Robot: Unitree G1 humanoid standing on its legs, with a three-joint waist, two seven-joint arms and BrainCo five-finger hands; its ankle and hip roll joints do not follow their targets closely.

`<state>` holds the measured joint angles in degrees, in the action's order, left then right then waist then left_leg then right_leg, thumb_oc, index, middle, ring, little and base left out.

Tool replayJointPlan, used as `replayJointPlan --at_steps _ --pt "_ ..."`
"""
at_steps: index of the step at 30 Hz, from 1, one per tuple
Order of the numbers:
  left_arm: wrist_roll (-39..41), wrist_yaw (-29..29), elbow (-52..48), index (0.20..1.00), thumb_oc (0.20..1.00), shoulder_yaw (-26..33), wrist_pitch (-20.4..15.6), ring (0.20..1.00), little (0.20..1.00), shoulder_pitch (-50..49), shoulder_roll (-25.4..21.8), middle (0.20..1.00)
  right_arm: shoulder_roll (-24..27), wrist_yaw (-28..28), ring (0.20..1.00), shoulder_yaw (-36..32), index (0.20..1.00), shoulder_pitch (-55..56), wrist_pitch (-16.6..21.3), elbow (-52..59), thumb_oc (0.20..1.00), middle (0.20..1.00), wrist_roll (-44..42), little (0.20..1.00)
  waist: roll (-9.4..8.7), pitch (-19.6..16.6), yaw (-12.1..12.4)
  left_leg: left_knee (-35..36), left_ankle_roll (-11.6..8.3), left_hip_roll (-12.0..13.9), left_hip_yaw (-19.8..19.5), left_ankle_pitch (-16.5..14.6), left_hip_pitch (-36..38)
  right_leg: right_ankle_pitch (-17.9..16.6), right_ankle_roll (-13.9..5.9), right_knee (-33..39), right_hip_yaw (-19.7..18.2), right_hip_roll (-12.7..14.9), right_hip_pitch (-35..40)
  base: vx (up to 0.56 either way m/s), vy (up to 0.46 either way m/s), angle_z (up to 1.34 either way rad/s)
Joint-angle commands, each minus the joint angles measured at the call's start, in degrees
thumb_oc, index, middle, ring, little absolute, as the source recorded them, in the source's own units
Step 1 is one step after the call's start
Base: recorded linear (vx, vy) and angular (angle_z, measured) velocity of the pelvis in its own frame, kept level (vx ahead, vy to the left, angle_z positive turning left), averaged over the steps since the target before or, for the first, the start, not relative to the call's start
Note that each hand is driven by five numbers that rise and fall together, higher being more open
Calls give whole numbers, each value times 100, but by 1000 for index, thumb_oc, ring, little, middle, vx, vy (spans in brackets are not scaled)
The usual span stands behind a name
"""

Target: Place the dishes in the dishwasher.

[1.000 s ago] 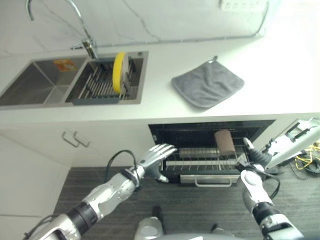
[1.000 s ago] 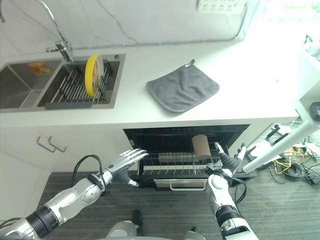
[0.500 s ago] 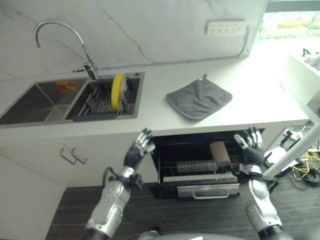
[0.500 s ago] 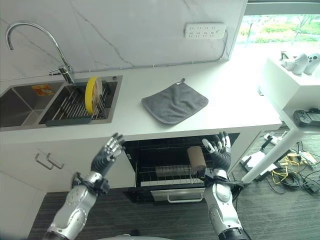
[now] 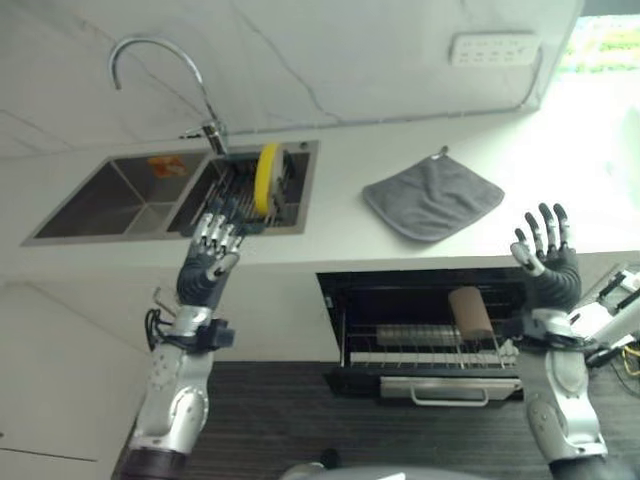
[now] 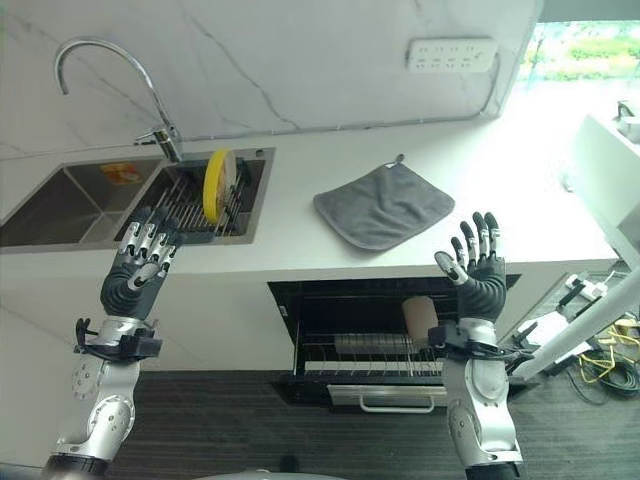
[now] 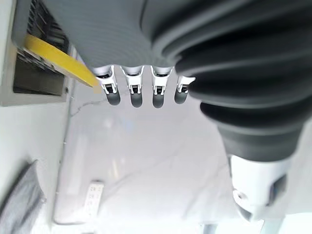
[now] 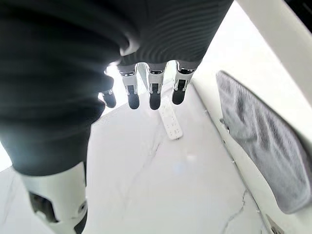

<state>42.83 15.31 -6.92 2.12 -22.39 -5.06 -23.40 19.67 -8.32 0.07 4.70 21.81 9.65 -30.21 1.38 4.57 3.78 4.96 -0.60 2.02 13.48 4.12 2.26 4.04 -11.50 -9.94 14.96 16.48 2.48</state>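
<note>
While the yellow plate (image 6: 216, 184) stands on edge in the sink rack (image 6: 178, 208), my left hand (image 6: 140, 268) and right hand (image 6: 478, 265) are raised, fingers straight, empty. Stiff, probably slippery and breakable, I judge; pinch its upper rim.

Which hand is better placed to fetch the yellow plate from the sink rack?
Left. The left hand, open, is raised just below the sink rack holding the yellow plate. The right hand is raised far off, beyond the grey cloth.
</note>
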Motion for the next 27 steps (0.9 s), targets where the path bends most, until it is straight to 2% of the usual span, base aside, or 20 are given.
replayJointPlan --at_steps 1,2,3,4,5,7,9,11,12,15,17,18,19,20,21,22,23,24,27 --pt "11 -408 -351 1000 1000 419 -646 1000 1000 540 -560 1000 145 600 1000 -108 1000 -439 684 385 1000 1000 435 1000 -53 132 51 -450 84 -233 -426 -775 360 -186 166 -158 -162 -921 -101 82 -36 -3" --pt "-129 -524 -250 1000 1000 463 -749 1000 1000 579 -569 1000 188 693 1000 -128 1000 -466 795 370 1000 1000 475 1000 -47 139 39 -543 71 -230 -453 -815 331 -16 267 -84 -141 -988 1 72 -49 0" --pt "-346 -734 -400 1000 1000 543 -820 1000 1000 545 -479 1000 412 586 1000 -181 1000 -507 865 598 1000 1000 822 1000 -154 170 -32 -1394 0 -213 -106 -1081 175 94 426 3 -9 -972 -10 4 -19 8" --pt "-362 -737 -406 1000 1000 535 -885 1000 1000 517 -431 1000 466 495 1000 -167 1000 -539 923 610 1000 1000 933 1000 -187 187 -19 -1621 -57 -127 9 -1090 72 119 490 30 47 -930 48 -45 15 42" --pt "-482 -754 -424 1000 1000 484 -976 1000 1000 469 -332 1000 604 323 1000 -165 1000 -660 872 654 1000 1000 1020 1000 -257 234 40 -2195 -140 -54 -69 -1211 -262 49 539 108 54 -862 93 -43 56 55" --pt "-698 -794 -446 1000 1000 486 -977 1000 1000 423 -288 1000 721 191 1000 -64 1000 -855 964 499 1000 1000 883 1000 -257 251 143 -2232 -139 84 -367 -1136 -456 27 561 126 -56 -830 65 -38 162 36" --pt "-756 -692 -455 1000 1000 509 -1054 1000 1000 385 -337 1000 782 168 1000 -56 1000 -999 1196 368 1000 1000 974 1000 -186 211 162 -1732 -250 450 -447 -826 -322 100 539 138 -104 -827 63 -12 307 -15" --pt "-731 -724 -582 1000 1000 567 -956 1000 1000 341 -412 1000 791 26 1000 -54 1000 -1005 1377 463 1000 1000 1363 1000 -57 194 163 -1155 -493 906 -664 -183 -277 223 499 144 -247 -820 108 65 460 -3" --pt "-638 -752 -624 1000 1000 618 -904 1000 1000 282 -419 1000 840 -157 1000 -83 1000 -968 1346 554 1000 1000 1687 1000 7 193 190 -904 -569 1028 -900 33 -296 275 469 151 -364 -793 147 93 436 11" --pt "-238 -585 -664 1000 1000 738 -728 1000 1000 168 -353 1000 933 -91 1000 3 1000 -952 1078 693 1000 1000 1572 1000 151 175 192 -485 -686 1136 -977 383 -296 327 377 169 -378 -619 261 72 537 -22" --pt "-167 -482 -617 1000 1000 732 -747 1000 1000 156 -331 1000 949 -126 1000 -6 1000 -941 1098 692 1000 1000 1614 1000 163 147 152 -377 -665 1149 -751 247 -214 286 308 185 -224 -446 293 30 517 -44" --pt "-252 -518 -535 1000 1000 657 -802 1000 1000 157 -340 1000 917 -259 1000 -35 1000 -905 1094 717 1000 1000 1771 1000 194 102 131 -186 -659 1088 -569 138 -49 173 191 211 14 -228 306 32 453 -27" --pt "-383 -589 -517 1000 1000 630 -798 1000 1000 164 -346 1000 897 -334 1000 -40 1000 -878 1056 738 1000 1000 1788 1000 199 99 131 -143 -633 1012 -560 99 24 97 122 217 50 -126 308 43 653 -26" --pt "-562 -717 -507 1000 1000 600 -717 1000 1000 168 -389 1000 838 -444 1000 -78 1000 -785 950 797 1000 1000 1748 1000 188 91 144 -186 -506 762 -687 -67 79 -44 -4 155 4 66 270 32 487 -22" --pt "-549 -726 -482 1000 1000 600 -683 1000 1000 161 -416 1000 814 -462 1000 -129 1000 -734 954 784 1000 1000 1753 1000 169 82 165 -213 -414 621 -732 -170 103 -111 -18 132 -18 144 245 30 400 -25" --pt "-544 -718 -474 1000 1000 599 -676 1000 1000 160 -425 1000 807 -476 1000 -142 1000 -720 954 779 1000 1000 1766 1000 160 79 175 -224 -389 585 -736 -198 106 -126 -24 128 -27 167 238 41 323 -20" --pt "-634 -694 -455 1000 1000 641 -608 1000 1000 170 -472 1000 773 -505 1000 -277 1000 -639 927 864 1000 1000 1807 1000 107 78 169 -181 -258 400 -642 -299 184 -458 -56 44 22 245 80 41 267 -28" --pt "-700 -689 -463 1000 1000 651 -599 1000 1000 168 -481 1000 762 -529 1000 -299 1000 -626 918 887 1000 1000 1847 1000 96 77 170 -160 -233 374 -607 -309 204 -512 -71 20 23 254 40 44 316 -36" --pt "-801 -765 -600 1000 1000 722 -525 1000 1000 148 -616 1000 846 -503 1000 -515 1000 -691 904 891 1000 1000 1607 1000 50 88 269 4 -155 288 -281 -335 276 -621 -112 144 300 65 -74 -24 184 -57"
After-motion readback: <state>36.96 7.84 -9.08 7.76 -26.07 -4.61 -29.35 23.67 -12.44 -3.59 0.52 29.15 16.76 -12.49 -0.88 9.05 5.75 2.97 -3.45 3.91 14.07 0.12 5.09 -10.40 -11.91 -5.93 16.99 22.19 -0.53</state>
